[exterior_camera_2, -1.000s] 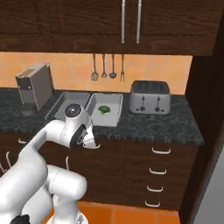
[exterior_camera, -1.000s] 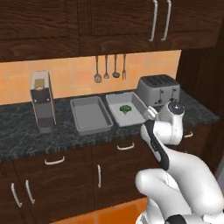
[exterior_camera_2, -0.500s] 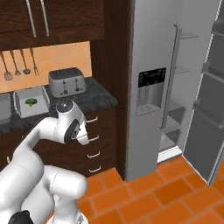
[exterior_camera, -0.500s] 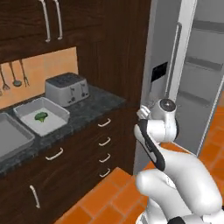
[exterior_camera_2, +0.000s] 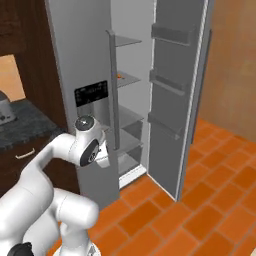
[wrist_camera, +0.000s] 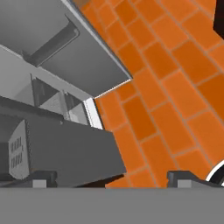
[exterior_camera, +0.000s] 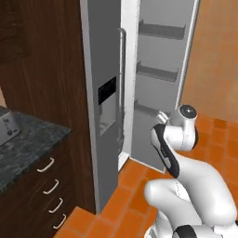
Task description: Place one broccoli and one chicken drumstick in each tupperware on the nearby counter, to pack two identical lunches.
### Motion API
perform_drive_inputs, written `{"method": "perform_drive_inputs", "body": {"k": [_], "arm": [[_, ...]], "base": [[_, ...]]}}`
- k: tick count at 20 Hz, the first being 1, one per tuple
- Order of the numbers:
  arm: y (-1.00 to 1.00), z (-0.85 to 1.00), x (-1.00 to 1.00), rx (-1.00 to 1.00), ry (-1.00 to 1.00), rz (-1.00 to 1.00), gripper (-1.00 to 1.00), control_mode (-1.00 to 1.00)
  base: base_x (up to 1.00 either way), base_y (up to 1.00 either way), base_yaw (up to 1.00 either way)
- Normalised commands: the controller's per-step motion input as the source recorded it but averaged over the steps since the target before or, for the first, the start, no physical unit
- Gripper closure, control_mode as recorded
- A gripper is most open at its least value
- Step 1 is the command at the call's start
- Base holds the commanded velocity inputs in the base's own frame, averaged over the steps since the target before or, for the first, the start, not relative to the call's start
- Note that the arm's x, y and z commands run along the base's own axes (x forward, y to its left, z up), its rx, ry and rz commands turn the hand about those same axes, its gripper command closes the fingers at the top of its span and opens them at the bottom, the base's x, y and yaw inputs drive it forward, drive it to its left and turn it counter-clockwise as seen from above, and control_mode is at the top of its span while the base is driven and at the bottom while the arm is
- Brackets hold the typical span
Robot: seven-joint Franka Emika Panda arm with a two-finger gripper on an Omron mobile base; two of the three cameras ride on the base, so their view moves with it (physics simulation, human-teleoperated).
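Observation:
My gripper (wrist_camera: 113,178) is open with nothing between its two dark fingertips (wrist_camera: 43,177). It points down at the orange tiled floor beside the foot of the open fridge. A small orange piece (exterior_camera_2: 120,76) lies on an upper fridge shelf; it may be a chicken drumstick, but it is too small to tell. The dark marbled counter (exterior_camera: 28,139) shows as an end corner at the left, also seen as the counter (exterior_camera_2: 25,125) in the right base view. The broccoli and the tupperware are out of view.
The grey fridge (exterior_camera: 104,93) stands with its door (exterior_camera_2: 177,100) swung open and a small orange piece on one of the shelves (exterior_camera_2: 127,117) inside. A silver toaster (exterior_camera: 5,124) sits on the counter's edge of the picture. Dark drawers (exterior_camera: 49,186) lie under the counter. Orange floor tiles (exterior_camera_2: 200,200) spread to the right.
The whole picture has shifted: the base has turned away from the counter with its trays toward the open fridge. My gripper has stayed open and empty.

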Motion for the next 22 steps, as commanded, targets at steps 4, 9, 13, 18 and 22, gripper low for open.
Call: {"method": "perform_drive_inputs", "body": {"k": [4, 9, 13, 18, 22], "arm": [[0.00, 0.00, 0.00, 0.00, 0.00, 0.00, -1.00, 1.00], [0.00, 0.00, 0.00, 0.00, 0.00, 0.00, -1.00, 1.00], [0.00, 0.00, 0.00, 0.00, 0.00, 0.00, -1.00, 1.00], [0.00, 0.00, 0.00, 0.00, 0.00, 0.00, -1.00, 1.00], [0.00, 0.00, 0.00, 0.00, 0.00, 0.00, -1.00, 1.00]], "base": [[1.00, -0.70, -0.01], [1.00, -0.17, 0.19], [1.00, 0.00, 0.43], [1.00, -0.34, 0.31], [0.57, -0.32, 0.30]]}}
